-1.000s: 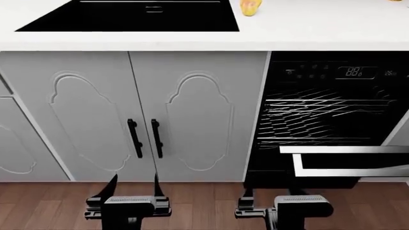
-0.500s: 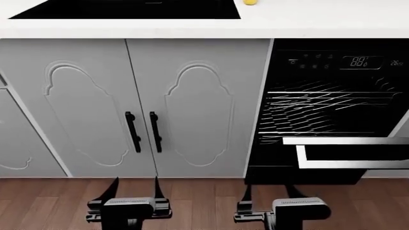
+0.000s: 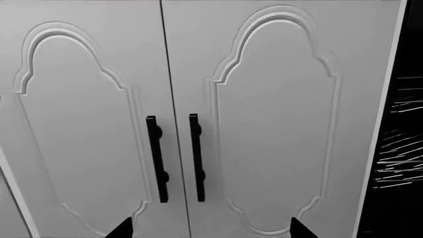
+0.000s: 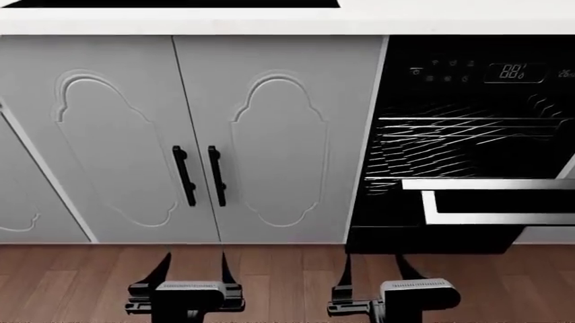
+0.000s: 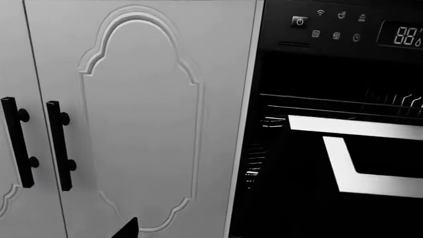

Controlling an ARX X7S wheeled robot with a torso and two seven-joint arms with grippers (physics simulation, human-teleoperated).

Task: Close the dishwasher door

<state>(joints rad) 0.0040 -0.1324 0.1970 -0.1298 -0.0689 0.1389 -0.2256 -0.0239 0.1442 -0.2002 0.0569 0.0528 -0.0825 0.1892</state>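
Note:
The black dishwasher [image 4: 467,81] stands at the right of the head view, with a lit display [image 4: 512,71] and wire racks [image 4: 458,145] showing. Its dishwasher door [image 4: 503,202] is partly open, a glossy black panel tilted outward with a silver-white edge strip. It also shows in the right wrist view [image 5: 390,158]. My left gripper [image 4: 194,262] is open and empty, low before the cabinet doors. My right gripper [image 4: 375,264] is open and empty, low before the dishwasher's left edge, apart from the door. In the right wrist view only one fingertip [image 5: 129,229] shows.
Two pale grey cabinet doors with black bar handles [image 4: 199,176] fill the middle and the left wrist view [image 3: 175,158]. A white countertop [image 4: 359,23] runs along the top. Brown wooden floor [image 4: 287,276] lies below, under both grippers.
The head view has dropped: the countertop, sink and yellow fruit slid up and mostly out of frame. The cabinets and dishwasher sit higher. Both grippers stay open, in much the same place.

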